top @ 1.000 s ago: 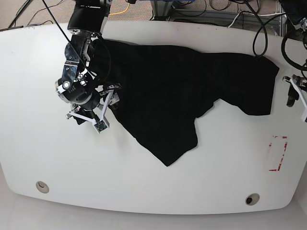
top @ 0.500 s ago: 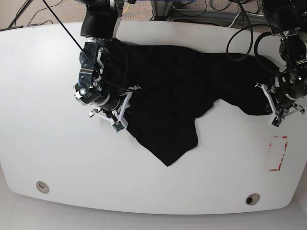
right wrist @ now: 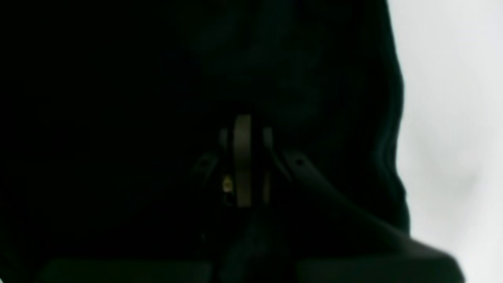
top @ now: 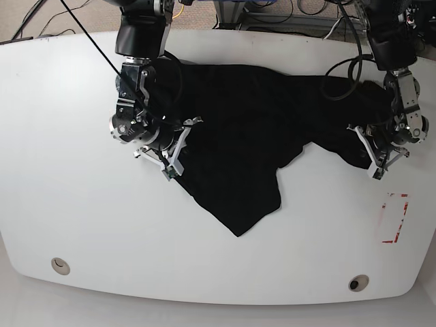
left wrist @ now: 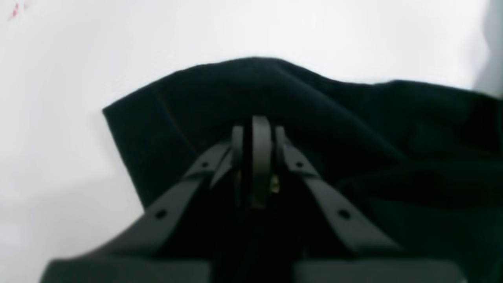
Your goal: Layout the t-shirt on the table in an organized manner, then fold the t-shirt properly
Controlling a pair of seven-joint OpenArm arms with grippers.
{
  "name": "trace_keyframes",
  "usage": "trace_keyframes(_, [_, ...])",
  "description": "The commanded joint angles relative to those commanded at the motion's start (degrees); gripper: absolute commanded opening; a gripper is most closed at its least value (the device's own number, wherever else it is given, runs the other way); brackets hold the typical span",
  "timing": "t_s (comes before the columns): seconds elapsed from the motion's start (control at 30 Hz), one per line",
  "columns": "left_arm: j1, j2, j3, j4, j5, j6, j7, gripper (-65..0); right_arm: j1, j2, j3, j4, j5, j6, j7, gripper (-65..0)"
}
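White smooth rounded tabletop (top: 82,225): wrinkled black cloth t-shirt (top: 259,122) spread unevenly.
Left gripper (top: 379,158) over its base-view-right edge, right gripper (top: 178,151) over the opposite; both fingers together (grip on cloth unclear).

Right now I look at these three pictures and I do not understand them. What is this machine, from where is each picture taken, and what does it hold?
It is a robot with two arms. The base view looks down on a white table where a black t-shirt lies crumpled. The other two pictures come from cameras on the wrists, looking along the fingers. The left gripper is at the shirt's edge near red tape; its fingers look closed together over cloth. The right gripper is at the opposite edge; its picture is too dark to judge the grip.
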State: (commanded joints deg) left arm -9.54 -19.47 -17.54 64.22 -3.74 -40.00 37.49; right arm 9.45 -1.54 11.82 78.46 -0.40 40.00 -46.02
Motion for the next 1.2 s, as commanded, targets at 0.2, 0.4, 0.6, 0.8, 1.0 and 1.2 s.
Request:
trace_keyframes(0.2, [-3.4, -0.8, 2.6, -5.1, 0.0, 0.0, -1.4, -63.5, 4.0, 4.7, 3.3, -9.1, 0.2, 0.0, 4.0, -62.5])
trace_keyframes(0.4, [-7.6, -0.8, 8.4, -8.2, 0.0, 1.3, -1.5, -63.5, 8.8, 10.1, 5.5, -18.3, 0.2, 0.0, 9.1, -62.5])
trace_keyframes(0.6, [-11.6, -0.2, 8.8, -11.1, -0.1, 4.5, -1.5, -63.3, 12.0, 14.1, 5.9, -24.9, 0.2, 0.0, 12.7, -62.5])
trace_keyframes(0.8, [-13.7, 0.6, 8.8, -9.8, -0.3, 4.3, -1.1, -63.2, 12.6, 14.3, 8.4, -25.0, 0.2, 0.0, 13.3, -62.3])
trace_keyframes(1.0, [-13.7, 0.5, 8.8, -3.5, -0.4, 4.3, 1.1, -63.2, 13.4, 13.5, 8.4, -21.7, 0.3, 0.0, 13.2, -62.1])
trace_keyframes(1.2, [-13.5, 0.4, 8.7, 4.9, -0.4, 4.3, 4.9, -62.9, 13.4, 11.8, 8.6, -14.5, 0.2, 0.0, 8.0, -43.8])
